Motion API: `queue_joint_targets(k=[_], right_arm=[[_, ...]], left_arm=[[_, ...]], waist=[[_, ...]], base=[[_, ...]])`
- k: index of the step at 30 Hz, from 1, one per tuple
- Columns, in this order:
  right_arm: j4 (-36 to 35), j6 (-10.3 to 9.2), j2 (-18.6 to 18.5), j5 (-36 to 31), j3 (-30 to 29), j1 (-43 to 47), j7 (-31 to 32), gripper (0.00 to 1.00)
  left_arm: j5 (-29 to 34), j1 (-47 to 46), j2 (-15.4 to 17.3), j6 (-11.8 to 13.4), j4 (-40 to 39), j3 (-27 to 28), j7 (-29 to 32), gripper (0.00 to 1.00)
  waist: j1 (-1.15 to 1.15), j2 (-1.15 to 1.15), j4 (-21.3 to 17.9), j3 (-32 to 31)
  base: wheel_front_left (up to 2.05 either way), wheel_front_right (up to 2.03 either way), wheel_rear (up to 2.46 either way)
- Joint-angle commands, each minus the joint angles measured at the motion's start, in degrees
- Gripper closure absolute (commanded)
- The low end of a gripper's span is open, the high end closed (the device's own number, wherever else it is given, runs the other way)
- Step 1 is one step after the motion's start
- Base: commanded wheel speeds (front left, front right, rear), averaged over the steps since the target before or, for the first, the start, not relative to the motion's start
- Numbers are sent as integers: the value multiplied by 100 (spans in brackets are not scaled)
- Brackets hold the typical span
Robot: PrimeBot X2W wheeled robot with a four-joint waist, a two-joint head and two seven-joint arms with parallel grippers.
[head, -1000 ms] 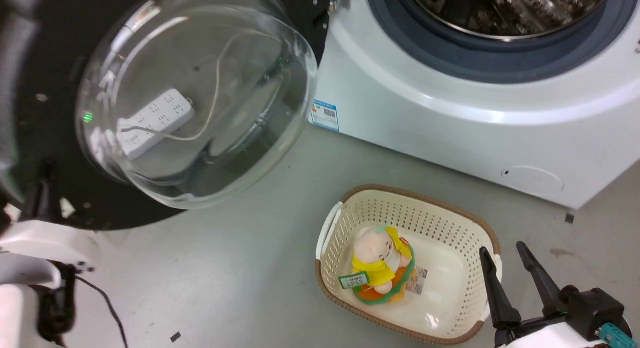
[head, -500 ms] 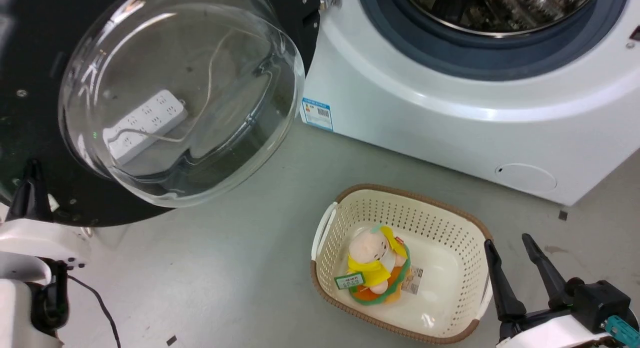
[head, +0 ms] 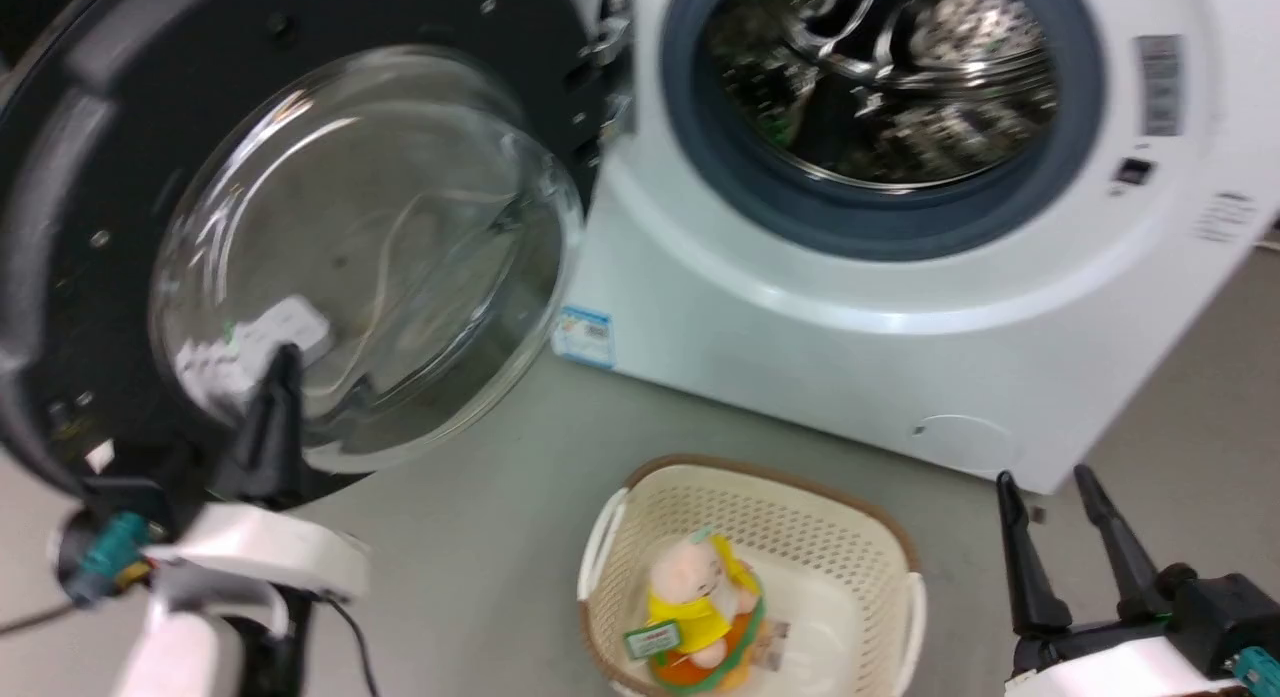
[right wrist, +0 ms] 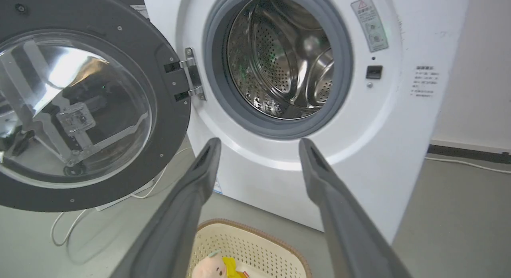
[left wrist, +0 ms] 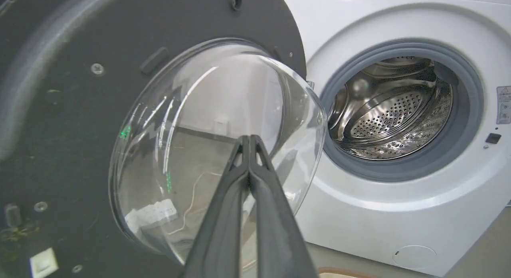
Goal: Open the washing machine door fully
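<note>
- Plainly, the large round washing machine door [head: 400, 207], a glossy black rim around a clear domed glass bowl, stood swung out to the left of the white front-loading washer [head: 800, 367]. It hung on its metal hinge [right wrist: 191, 76] at the left edge of the opening.
- The steel drum mouth [head: 900, 77] with its grey rubber ring lay uncovered beside the door.
- The left gripper [left wrist: 248, 141] had its two long dark fingers pressed together with nothing between them. Their tips lay before the lower part of the glass bowl; whether they touched the glass could not be told.
- The right gripper [head: 1043, 482] sat low at the right, fingers spread and empty, well apart from the door.
- A cream perforated plastic basket with a brown rim [head: 800, 537] stood on the grey floor before the washer, just left of the right gripper, with a yellow-and-orange plush toy [head: 700, 607] inside it.
- A white power strip [left wrist: 151, 214] showed through the glass.
</note>
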Motion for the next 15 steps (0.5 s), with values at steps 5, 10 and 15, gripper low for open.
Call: queue_joint_targets(k=[5,10,15], right_arm=[[-321,6,113,-251,-192,102,-59,0],[-526,6,153,-408,-180,157,-66,0],[-602,6,168,-475,-212,245,-68,0]], left_arm=[[63,461,-304,68,-335,-316,-41,100],[72,831,-550,135,-297,-516,-221,100],[122,1098,-700,170,-181,-650,-414,100]], waist=[[1,0,-578,-391],[1,0,-977,-460],[1,0,-1303,-471]], base=[[0,0,0],[0,0,0],[0,0,0]])
